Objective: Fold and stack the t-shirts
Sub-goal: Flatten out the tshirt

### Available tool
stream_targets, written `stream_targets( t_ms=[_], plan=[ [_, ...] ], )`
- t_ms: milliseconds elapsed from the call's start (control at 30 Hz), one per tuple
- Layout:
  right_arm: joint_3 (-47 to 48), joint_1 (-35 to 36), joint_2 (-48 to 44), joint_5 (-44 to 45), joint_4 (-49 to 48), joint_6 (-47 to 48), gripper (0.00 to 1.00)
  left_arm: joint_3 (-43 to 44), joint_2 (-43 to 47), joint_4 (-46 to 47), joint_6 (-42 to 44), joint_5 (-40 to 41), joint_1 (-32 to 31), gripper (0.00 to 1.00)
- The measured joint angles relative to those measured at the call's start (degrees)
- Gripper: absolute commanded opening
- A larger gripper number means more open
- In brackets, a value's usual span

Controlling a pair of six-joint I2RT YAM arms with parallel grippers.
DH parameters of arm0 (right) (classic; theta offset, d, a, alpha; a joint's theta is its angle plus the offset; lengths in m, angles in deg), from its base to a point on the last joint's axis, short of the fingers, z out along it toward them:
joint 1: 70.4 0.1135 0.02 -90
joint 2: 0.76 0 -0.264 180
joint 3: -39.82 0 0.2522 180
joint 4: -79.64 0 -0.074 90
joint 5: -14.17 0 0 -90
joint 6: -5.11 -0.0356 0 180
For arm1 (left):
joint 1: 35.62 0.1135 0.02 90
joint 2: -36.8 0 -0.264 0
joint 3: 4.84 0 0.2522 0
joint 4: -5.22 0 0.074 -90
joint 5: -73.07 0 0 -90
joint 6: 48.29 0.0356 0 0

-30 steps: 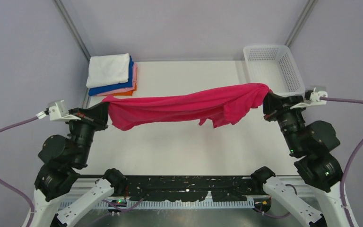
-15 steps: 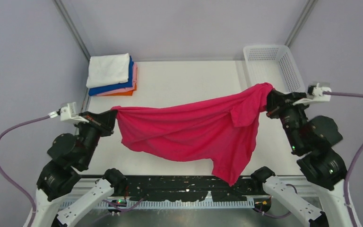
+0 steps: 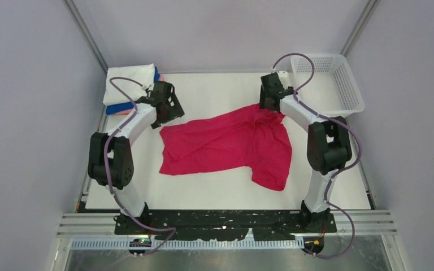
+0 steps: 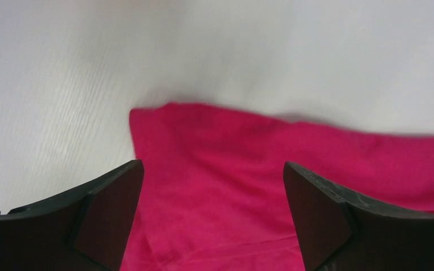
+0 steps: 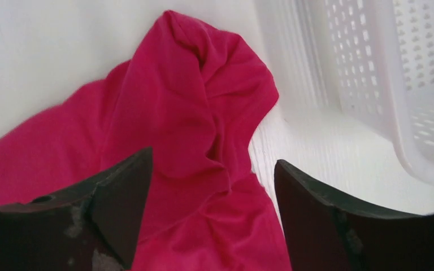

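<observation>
The magenta-red t-shirt (image 3: 229, 144) lies spread and rumpled on the white table (image 3: 215, 90), one sleeve trailing toward the near right. My left gripper (image 3: 168, 116) hovers open over its far-left corner. In the left wrist view the cloth (image 4: 231, 169) lies flat below my left gripper (image 4: 212, 217), between the spread fingers (image 4: 107, 214). My right gripper (image 3: 269, 106) stands open over the bunched far-right corner. The right wrist view shows that crumpled cloth (image 5: 186, 113) under my right gripper (image 5: 212, 209), not pinched. Folded t-shirts, white on top of blue, pink and orange, are stacked (image 3: 129, 83) at the far left.
A white mesh basket (image 3: 353, 90) stands at the far right corner, close to the right gripper; its wall (image 5: 373, 68) fills the right of the right wrist view. Grey walls close in the table on three sides.
Both arms came down and a little inward, laying the hanging shirt down on the table. Both grippers then let go of its corners and opened.
</observation>
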Motion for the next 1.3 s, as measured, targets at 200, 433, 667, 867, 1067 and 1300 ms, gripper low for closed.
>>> stream_targets(
  t_ms=[200, 433, 667, 867, 1067, 1300],
  plan=[
    [5.33, -0.61, 2.47, 0.76, 1.22, -1.31, 0.95, 9.01, -3.28, -0.7, 1.05, -1.88, 1.86, 1.0],
    [-12.61, -3.23, -19.37, -3.91, -2.51, -5.68, 0.95, -10.47, 19.8, 0.17, 0.28, -2.16, 1.68, 1.0],
    [-31.36, -6.54, -39.52, -10.71, -6.38, -11.5, 0.95, -34.4, 35.98, 0.0, -3.89, -4.2, 1.68, 0.93],
    [-39.45, -6.62, -46.66, -12.48, -6.01, -14.16, 0.96, -42.99, 38.23, 0.59, -8.15, -5.64, 1.68, 0.67],
    [-39.91, -6.62, -47.89, -12.35, -5.4, -14.82, 0.96, -43.67, 35.1, 3.23, -11.23, -5.35, 1.68, 0.54],
    [-39.91, -6.62, -47.6, -12.17, -4.87, -14.93, 0.95, -41.35, 29.81, 5.05, -12.52, -4.52, 1.68, 0.39]
  ],
)
